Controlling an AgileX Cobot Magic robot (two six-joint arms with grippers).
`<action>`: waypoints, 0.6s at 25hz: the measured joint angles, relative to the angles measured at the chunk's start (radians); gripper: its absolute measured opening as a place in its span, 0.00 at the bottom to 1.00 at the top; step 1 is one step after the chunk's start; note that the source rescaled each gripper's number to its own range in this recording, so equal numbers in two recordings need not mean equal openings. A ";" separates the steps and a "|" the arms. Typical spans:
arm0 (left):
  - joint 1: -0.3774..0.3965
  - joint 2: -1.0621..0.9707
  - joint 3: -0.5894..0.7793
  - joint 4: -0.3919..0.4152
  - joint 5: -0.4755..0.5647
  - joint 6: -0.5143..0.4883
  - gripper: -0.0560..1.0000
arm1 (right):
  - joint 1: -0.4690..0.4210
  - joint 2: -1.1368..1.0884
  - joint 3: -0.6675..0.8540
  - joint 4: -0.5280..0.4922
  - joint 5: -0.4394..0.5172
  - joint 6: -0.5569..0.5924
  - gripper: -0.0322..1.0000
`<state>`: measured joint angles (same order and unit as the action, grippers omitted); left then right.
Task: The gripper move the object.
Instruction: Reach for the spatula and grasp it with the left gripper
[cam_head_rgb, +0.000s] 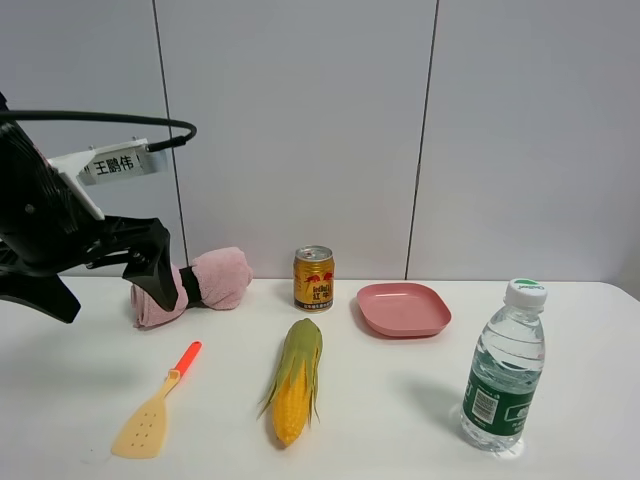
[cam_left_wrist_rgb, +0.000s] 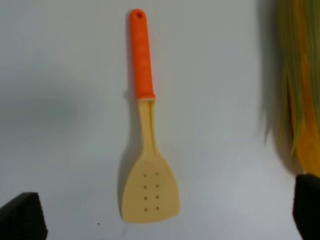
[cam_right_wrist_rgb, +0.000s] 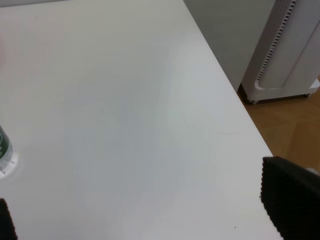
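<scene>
while my left gripper (cam_head_rgb: 112, 300) hangs wide open and empty, the spatula (cam_head_rgb: 158, 400) lies flat on the bench (cam_head_rgb: 400, 400) beneath it, near the corn cob (cam_head_rgb: 295, 385). lowering, grasping and moving all look left to do.

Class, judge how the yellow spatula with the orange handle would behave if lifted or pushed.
Probably light and fairly stiff: the spatula looks like thin moulded plastic. Lying flat on the table, it should slide rather than roll.
</scene>
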<state>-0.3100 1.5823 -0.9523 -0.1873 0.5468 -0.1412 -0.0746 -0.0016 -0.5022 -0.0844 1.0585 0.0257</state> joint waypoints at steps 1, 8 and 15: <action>0.000 0.017 0.000 0.001 -0.012 0.000 1.00 | 0.000 0.000 0.000 0.000 0.000 0.000 1.00; -0.021 0.125 -0.001 0.060 -0.088 0.000 1.00 | 0.000 0.000 0.000 0.000 0.000 0.000 1.00; -0.025 0.208 -0.002 0.077 -0.117 0.000 1.00 | 0.000 0.000 0.000 0.000 0.000 0.000 1.00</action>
<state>-0.3348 1.7906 -0.9545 -0.1103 0.4299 -0.1412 -0.0746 -0.0016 -0.5022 -0.0844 1.0585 0.0257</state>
